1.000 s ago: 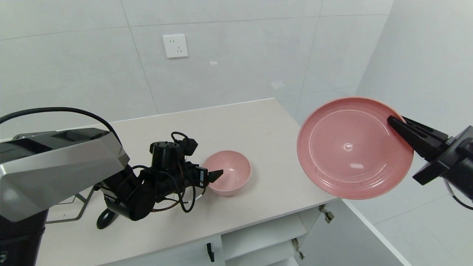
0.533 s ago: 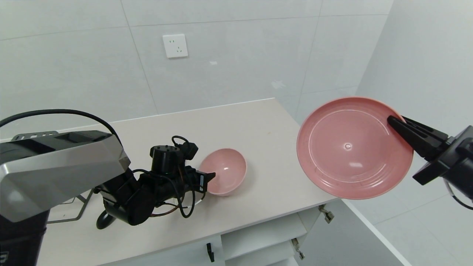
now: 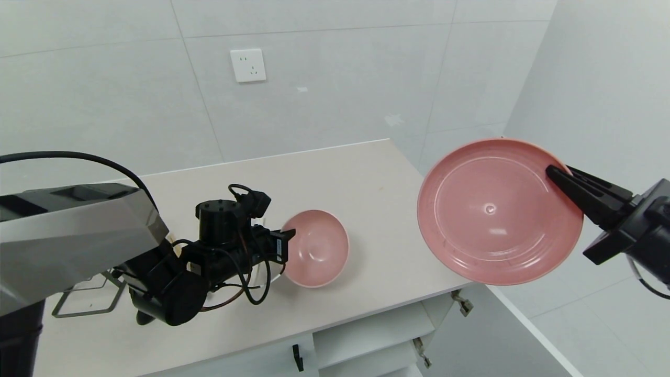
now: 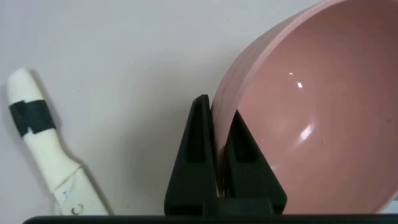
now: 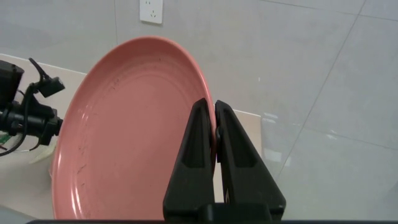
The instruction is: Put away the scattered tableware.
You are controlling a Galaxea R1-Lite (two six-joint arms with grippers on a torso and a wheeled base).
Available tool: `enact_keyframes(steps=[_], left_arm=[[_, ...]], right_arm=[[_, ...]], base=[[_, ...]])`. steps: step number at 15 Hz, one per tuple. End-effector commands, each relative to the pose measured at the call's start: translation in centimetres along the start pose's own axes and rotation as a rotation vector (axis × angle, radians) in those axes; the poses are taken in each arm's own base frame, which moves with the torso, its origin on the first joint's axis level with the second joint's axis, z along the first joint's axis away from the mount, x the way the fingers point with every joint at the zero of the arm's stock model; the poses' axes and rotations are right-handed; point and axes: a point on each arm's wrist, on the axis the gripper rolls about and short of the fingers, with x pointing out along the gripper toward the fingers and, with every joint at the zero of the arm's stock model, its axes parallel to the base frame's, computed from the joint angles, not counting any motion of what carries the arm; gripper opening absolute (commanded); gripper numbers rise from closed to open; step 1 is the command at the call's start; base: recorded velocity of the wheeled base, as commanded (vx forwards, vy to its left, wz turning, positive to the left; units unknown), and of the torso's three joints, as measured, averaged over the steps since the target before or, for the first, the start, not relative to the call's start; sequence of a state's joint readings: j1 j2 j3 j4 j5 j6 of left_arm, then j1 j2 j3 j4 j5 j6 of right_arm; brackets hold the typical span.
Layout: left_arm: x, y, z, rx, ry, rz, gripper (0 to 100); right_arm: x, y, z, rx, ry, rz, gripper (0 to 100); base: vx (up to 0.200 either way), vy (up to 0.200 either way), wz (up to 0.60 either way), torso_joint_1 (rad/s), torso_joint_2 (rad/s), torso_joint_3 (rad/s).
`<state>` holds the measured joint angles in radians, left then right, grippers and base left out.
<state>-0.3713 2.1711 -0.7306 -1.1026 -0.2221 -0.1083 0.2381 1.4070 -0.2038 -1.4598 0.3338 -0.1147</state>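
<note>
**Tableware: plate and bowl each clamped in a gripper**

1. Countertop (image 3: 366, 178): beige, set against a tiled wall that carries a white wall socket (image 3: 248, 65). A wire rack (image 3: 84, 298) stands at the countertop's left end.

2. Pink plate (image 3: 492, 220) (image 5: 124, 143): held in the air at the right end of the countertop. It is tilted steeply, with its upper face turned to the head camera. The right gripper (image 3: 549, 170) (image 5: 208, 102) is closed on its right rim, one finger on each face.

3. Pink bowl (image 3: 319, 251) (image 4: 311, 112): over the middle of the countertop, tipped with the opening facing the head camera. The left gripper (image 3: 290, 233) (image 4: 216, 107) pinches its left rim, one finger inside and one outside. Contact between bowl and countertop cannot be determined.

4. White handle (image 4: 43, 143): has a black band and lies flat on the countertop beside the bowl, apart from it.
</note>
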Motion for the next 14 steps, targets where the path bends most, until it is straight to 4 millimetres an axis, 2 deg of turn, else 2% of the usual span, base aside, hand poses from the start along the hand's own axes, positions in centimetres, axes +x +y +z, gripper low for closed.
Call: enact_keyframes(steps=[1,3,8,10,11,14], left_arm=[[-2.0,0.1,1.6,0.004,-0.051,0.013,0],[-4.2,0.6,2.9,0.008,-0.104,0.037,0],[-9.6,1.8,4.3,0.0,-0.233,0.097,0],[-11.0,1.6,4.1,0.011,-0.27,0.075,0],[-12.1,1.2,3.0,0.027,-0.302,0.053,0],[-12.8,0.8,2.0,0.007,-0.315,0.042,0]], right_arm=[[0.0,0.0,0.0,-0.002,-0.001,0.002,0],[0.0,0.0,0.0,-0.002,0.0,0.0,0],[0.0,0.0,0.0,0.0,0.002,0.0,0],[0.0,0.1,0.0,0.003,0.003,0.002,0],[-0.1,0.4,-0.1,0.013,0.004,0.02,0],[0.0,0.6,0.0,0.046,0.0,0.026,0]], base=[[0.0,0.0,0.0,0.0,0.0,0.0],[0.0,0.0,0.0,0.0,0.0,0.0],[0.0,0.0,0.0,0.0,0.0,0.0],[0.0,0.0,0.0,0.0,0.0,0.0],[0.0,0.0,0.0,0.0,0.0,0.0],[0.0,0.0,0.0,0.0,0.0,0.0]])
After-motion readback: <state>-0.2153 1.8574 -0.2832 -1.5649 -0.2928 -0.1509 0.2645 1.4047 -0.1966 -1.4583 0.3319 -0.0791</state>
